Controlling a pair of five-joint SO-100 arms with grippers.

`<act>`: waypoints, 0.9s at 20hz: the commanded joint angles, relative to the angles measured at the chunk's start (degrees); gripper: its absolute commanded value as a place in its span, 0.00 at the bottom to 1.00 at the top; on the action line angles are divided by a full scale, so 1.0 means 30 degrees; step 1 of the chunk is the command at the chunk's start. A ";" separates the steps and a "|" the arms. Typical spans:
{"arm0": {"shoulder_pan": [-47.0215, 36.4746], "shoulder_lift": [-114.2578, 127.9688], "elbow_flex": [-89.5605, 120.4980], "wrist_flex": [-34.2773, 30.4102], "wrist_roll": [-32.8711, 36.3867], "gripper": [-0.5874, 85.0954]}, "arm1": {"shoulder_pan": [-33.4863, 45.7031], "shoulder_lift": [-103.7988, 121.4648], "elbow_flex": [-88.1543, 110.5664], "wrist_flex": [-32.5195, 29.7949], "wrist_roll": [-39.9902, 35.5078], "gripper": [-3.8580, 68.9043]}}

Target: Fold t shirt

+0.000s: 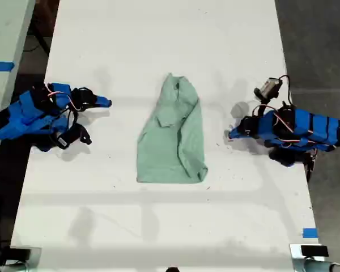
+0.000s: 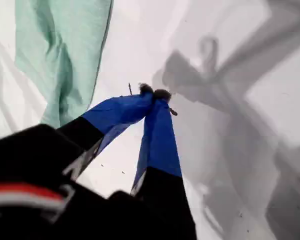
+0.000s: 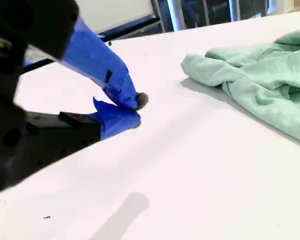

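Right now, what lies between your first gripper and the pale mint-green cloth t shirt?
Only bare white table: in the exterior view nothing sits between my first gripper and the pale mint-green cloth t shirt.

Our view: first wrist cam only, looking along my first gripper (image 2: 155, 94).
Gripper: two blue fingers (image 2: 160, 140) w/ dark tips; tips meet, jaws closed, nothing between them that we can see.
Gripper body: black housing w/ a red-and-white stripe fills the near part of the frame.
T shirt (image 2: 65, 55): pale mint-green, wrinkled, w/ a long fold down the cloth; it lies beside our fingers, apart from the tips, no contact.
Table (image 2: 140, 35): white, a few tiny dark specks near the fingers.
Shadows (image 2: 230, 100): grey arm-shaped shadows spread over the table beyond and beside the tips.
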 commanded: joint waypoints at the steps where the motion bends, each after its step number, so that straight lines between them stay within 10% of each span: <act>1: 0.2051 -0.0527 -0.1230 0.0059 -0.2988 0.00 | -0.0732 0.0264 -0.0586 0.1494 -0.0937 0.02; 10: 0.6592 -1.5146 -1.1045 0.0088 -0.9082 0.01 | -0.0557 0.0264 -0.0586 0.1494 -0.1084 0.02; 18: 1.2891 -3.4746 -2.2354 -0.2021 -1.3535 0.22 | -0.0586 0.0264 -0.0498 0.1494 -0.1084 0.02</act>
